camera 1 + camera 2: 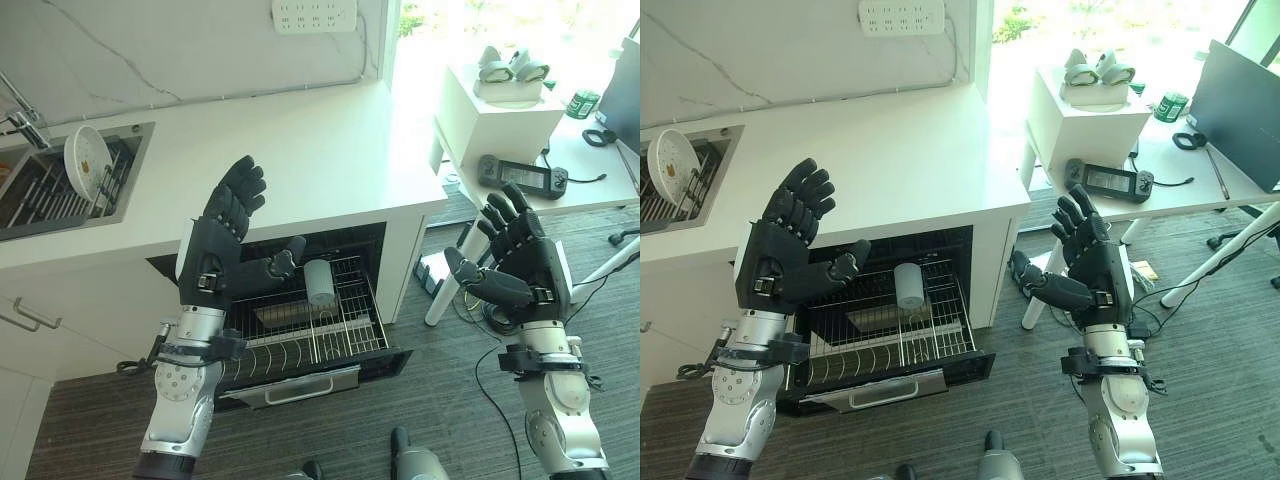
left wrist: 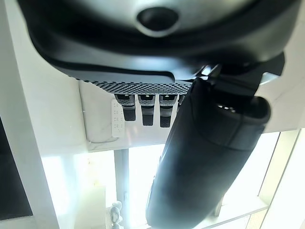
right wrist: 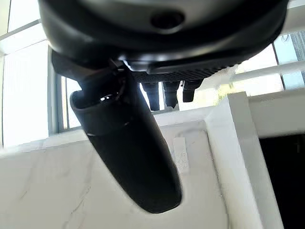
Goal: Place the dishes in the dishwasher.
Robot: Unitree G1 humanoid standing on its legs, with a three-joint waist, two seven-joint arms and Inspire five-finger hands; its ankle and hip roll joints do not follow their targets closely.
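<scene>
I have both hands raised and empty: the left hand (image 1: 225,235) is up in front of the tabletop (image 1: 300,160) with its fingers spread and straight, and the right hand (image 1: 520,255) hangs well off to the right, fingers likewise apart, over the grey floor (image 1: 440,400). Below the left hand the dishwasher (image 1: 300,320) stands open with its wire rack (image 1: 340,335) pulled out; a pale cup (image 1: 320,283) already lies in it. A white plate (image 1: 87,157) stands on edge in the sink rack (image 1: 60,185) at the far left of the tabletop. I judge this to be the start of a fetch: my next move is to bring both hands down over the open dishwasher rack, near the cup. The air above the tabletop is open, but the faucet (image 1: 25,120) crowds the sink, and the rack's front edge juts out low.
</scene>
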